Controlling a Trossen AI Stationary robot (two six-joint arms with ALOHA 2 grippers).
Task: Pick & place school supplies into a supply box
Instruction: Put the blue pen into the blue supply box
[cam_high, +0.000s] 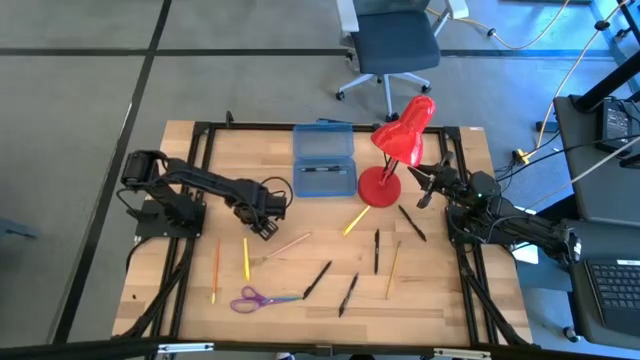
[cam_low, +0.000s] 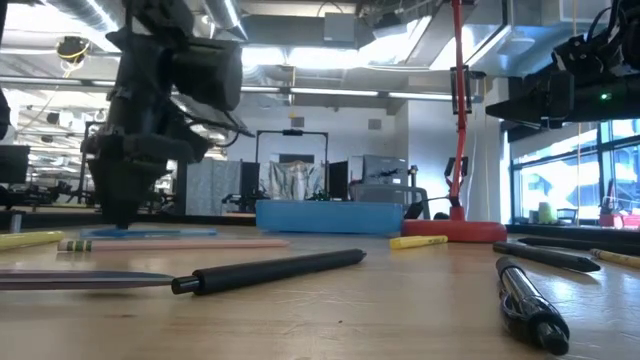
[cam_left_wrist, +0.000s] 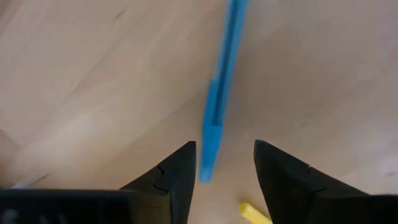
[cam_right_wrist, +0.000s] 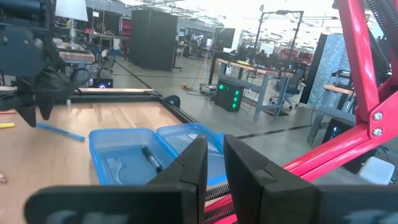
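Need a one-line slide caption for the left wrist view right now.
Left pincer open just above the wooden table, its fingers straddling the end of a blue pen lying flat.

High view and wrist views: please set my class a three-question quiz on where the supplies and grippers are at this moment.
1. Multiple choice: what lies on the table between the open fingers of the left gripper? A an eraser; B the blue pen; C a ruler.
2. True or false: the supply box is shut.
3. Short answer: what red thing stands right beside the supply box?

Key
1. B.
2. False: its lid is open and a black pen lies inside.
3. The red desk lamp; the right gripper waits next to it.
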